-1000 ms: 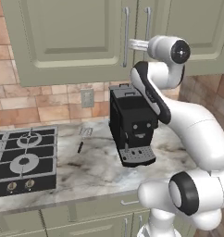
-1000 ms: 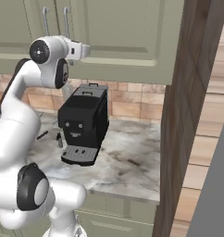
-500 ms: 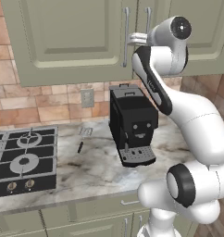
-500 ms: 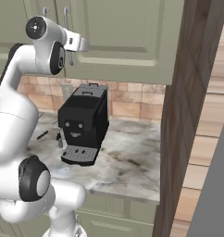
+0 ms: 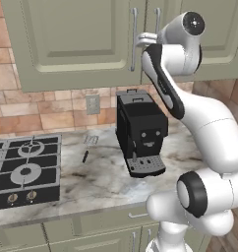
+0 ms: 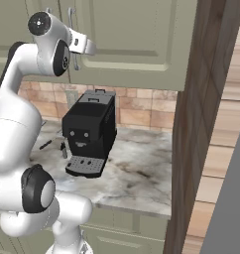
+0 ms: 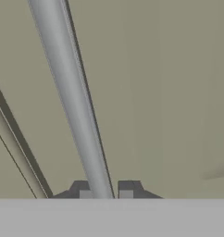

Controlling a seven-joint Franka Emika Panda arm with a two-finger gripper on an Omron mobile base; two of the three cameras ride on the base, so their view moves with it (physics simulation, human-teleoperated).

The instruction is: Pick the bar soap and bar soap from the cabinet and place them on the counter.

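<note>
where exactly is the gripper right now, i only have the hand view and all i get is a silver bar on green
Observer: The gripper is up at the wall cabinet, on the handle of the right-hand door, above the coffee machine.
Operator: is that door open yet
Observer: No, both doors sit flush and shut in the left base view, so no soap can be seen.
Operator: anything on the counter under it
Observer: The coffee machine stands on the counter, with a small dark utensil between it and the hob.
Operator: am i actually gripping the handle
Observer: The fingers are closed on either side of the bar.
</note>
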